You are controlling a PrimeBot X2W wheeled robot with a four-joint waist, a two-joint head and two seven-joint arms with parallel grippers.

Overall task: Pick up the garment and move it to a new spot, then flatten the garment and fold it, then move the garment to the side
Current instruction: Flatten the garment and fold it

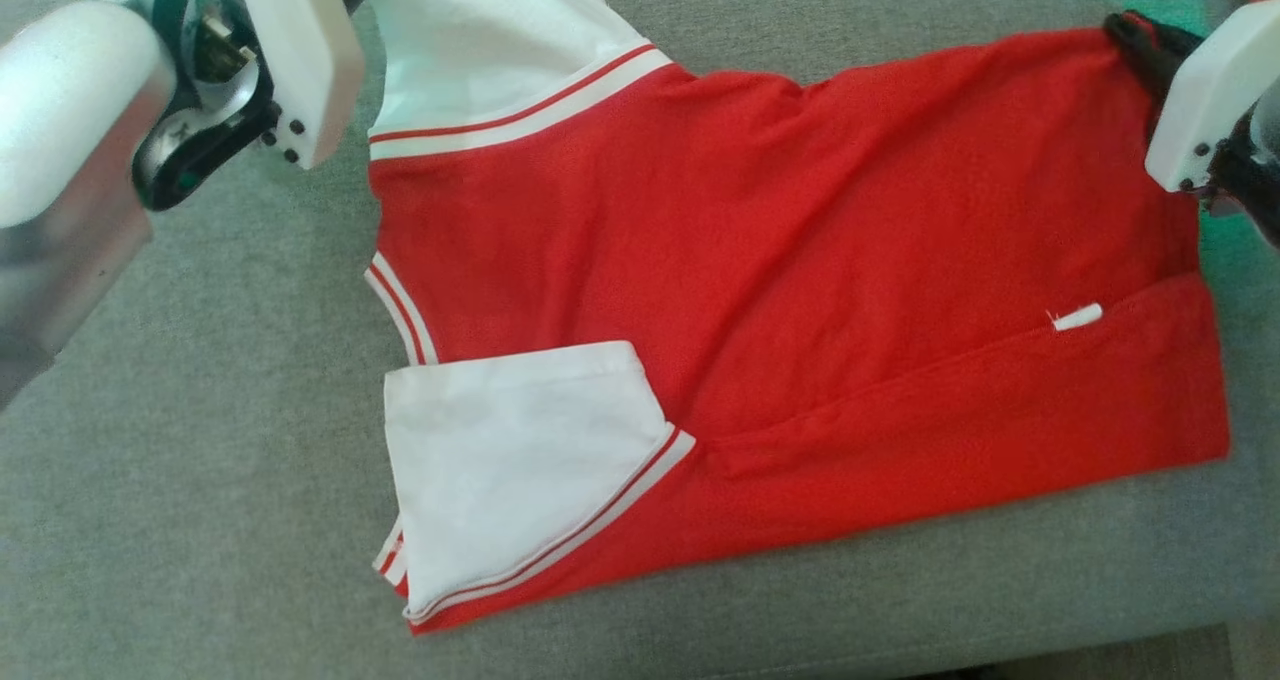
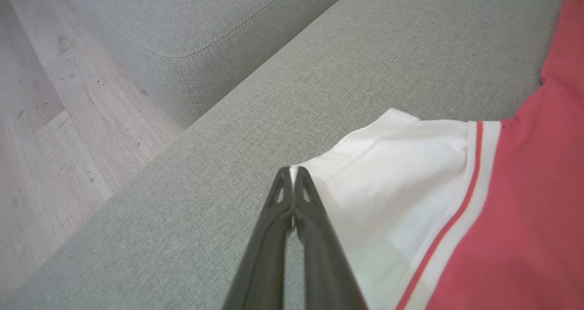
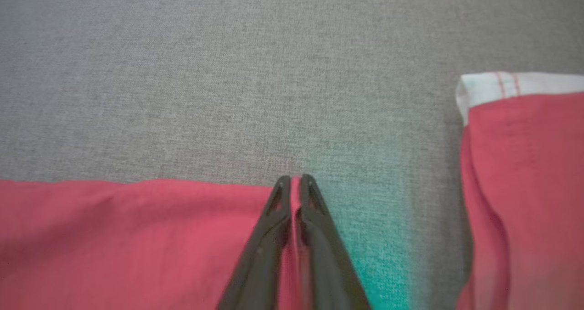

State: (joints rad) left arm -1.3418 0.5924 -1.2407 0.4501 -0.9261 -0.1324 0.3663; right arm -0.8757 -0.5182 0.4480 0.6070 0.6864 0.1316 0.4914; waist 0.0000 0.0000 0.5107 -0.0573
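With the left gripper (image 2: 292, 171) clamped on the far white sleeve (image 2: 401, 173) and the right gripper (image 3: 295, 180) clamped on the far red hem corner, lift both ends of the garment (image 1: 800, 260) level off the grey sofa (image 1: 200, 460). Carry towards the near, already folded edge. Lay down evenly, probably best without slack or twist between the two grips.

Home, likely living room: grey woven-fabric sofa seat (image 2: 365, 64), stitched-seam grey cushion block (image 2: 182, 18) adjoining, pale wood-plank floor (image 2: 50, 127).
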